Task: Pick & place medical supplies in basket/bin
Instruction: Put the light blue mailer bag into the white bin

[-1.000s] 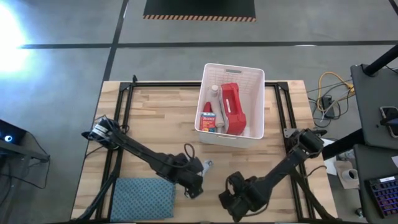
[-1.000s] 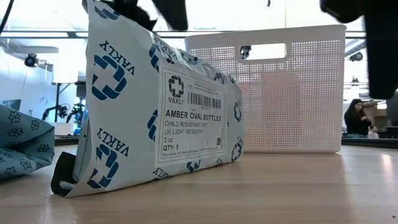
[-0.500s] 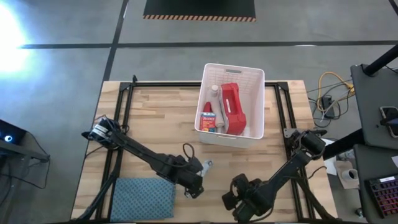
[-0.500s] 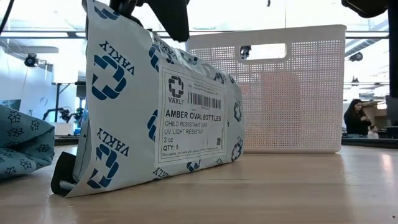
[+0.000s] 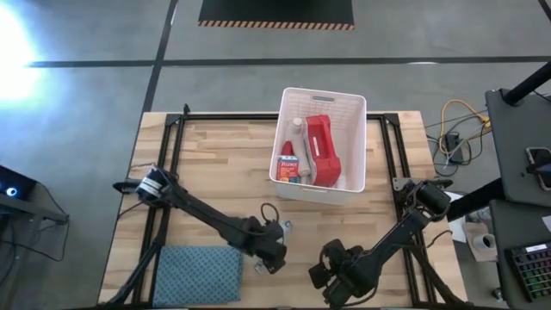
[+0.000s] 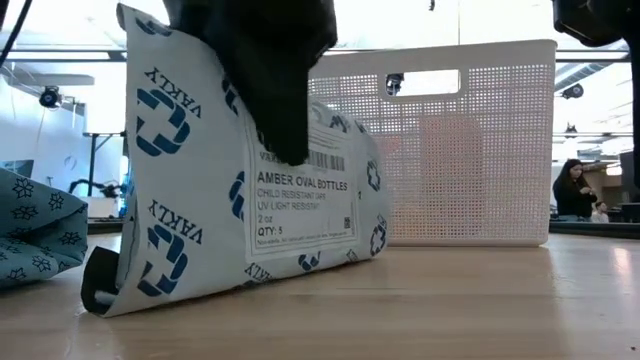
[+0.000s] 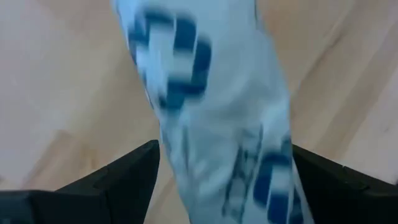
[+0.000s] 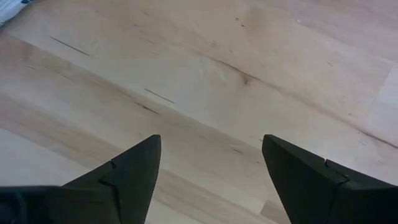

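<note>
Crinkled white-and-blue plastic pouch (image 6: 240, 200) (soft, bulging) sits between left gripper (image 7: 224, 171) fingers

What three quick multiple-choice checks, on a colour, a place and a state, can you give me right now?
1. The big container in the bin is: A red; B green; C black.
2. The left gripper is: A behind the bin; B at the bag; C inside the bin.
3. The right gripper is: A shut on a bottle; B shut, empty; C open.

A: the high view shows it red.
B: the low view shows the gripper against the bag.
C: its wrist view shows the fingers apart over bare table.
</note>
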You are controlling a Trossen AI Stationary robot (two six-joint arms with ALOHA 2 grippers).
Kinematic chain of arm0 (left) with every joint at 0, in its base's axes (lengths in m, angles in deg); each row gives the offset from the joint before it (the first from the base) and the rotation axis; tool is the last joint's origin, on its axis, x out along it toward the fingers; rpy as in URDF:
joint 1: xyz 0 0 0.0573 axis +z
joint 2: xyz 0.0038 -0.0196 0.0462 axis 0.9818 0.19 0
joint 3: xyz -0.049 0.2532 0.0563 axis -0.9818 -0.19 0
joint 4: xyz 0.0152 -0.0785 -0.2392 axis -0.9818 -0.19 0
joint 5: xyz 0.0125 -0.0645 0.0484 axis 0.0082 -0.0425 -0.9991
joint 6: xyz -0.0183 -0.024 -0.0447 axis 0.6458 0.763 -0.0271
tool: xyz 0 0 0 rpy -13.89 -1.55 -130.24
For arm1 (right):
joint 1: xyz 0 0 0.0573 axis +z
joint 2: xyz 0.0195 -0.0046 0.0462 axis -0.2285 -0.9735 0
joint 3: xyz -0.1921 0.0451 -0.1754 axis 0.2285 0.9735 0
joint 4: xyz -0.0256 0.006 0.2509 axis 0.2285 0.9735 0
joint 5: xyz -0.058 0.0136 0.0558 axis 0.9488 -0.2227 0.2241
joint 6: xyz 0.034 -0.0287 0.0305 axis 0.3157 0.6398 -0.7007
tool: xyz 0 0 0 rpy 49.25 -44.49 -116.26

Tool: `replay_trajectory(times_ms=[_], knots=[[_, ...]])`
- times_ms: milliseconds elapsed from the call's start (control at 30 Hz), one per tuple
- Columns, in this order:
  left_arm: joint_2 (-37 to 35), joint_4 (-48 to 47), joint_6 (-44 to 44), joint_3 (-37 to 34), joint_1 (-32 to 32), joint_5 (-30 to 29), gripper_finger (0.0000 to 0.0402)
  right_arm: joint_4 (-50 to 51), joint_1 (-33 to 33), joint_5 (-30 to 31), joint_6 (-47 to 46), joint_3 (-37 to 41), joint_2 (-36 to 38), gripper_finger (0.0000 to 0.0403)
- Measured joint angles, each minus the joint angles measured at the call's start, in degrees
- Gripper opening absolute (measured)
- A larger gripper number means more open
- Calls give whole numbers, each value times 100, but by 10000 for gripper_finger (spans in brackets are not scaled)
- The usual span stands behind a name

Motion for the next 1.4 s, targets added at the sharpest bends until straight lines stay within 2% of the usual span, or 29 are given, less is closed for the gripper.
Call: replay_trajectory(times_ms=[133, 233, 500, 600, 733, 800, 867, 933, 1000, 1033, 1100, 1233, 1267, 1400], knots=[[0, 7, -325, 0, 176, -35, 298, -3, 0, -8, -2, 4, 0, 271], [-17, -60, -453, 0, 296, -38, 273, -5, 0, -13, -2, 6, -1, 267], [-104, -356, -700, 3, 345, -38, 129, 10, 0, -15, -1, 47, -1, 249], [-367, -906, -598, 84, 237, -67, 123, 28, 0, -15, 12, 59, -1, 243], [-1184, -1481, -87, 366, -35, -483, 122, 147, 0, -17, 27, 63, -3, 237], [-1710, -1284, 124, 534, -171, -917, 130, 206, 0, -17, 39, 63, -3, 237], [-2222, -846, 80, 710, -229, -1792, 147, 265, 0, -19, 89, 63, -2, 238], [-2652, -431, -446, 885, -127, -2831, 158, 286, -2, -20, 151, 63, 6, 238], [-2944, -274, -1323, 1074, 315, -3468, 158, 292, -26, -26, 256, 63, 17, 237], [-3028, -207, -1740, 1164, 659, -3566, 155, 293, -45, -28, 302, 63, 21, 236], [-3069, 146, -2362, 1267, 1567, -3180, 146, 292, -98, -35, 398, 58, 21, 235], [-2791, 1072, -2948, 1158, 3148, -1282, 146, 274, -191, -35, 429, 4, 30, 237], [-2678, 1159, -3041, 1131, 3390, -1065, 152, 277, -208, -37, 424, -17, 32, 238], [-2286, 893, -2991, 1058, 3972, -834, 202, 277, -227, -33, 177, -89, 34, 240]])
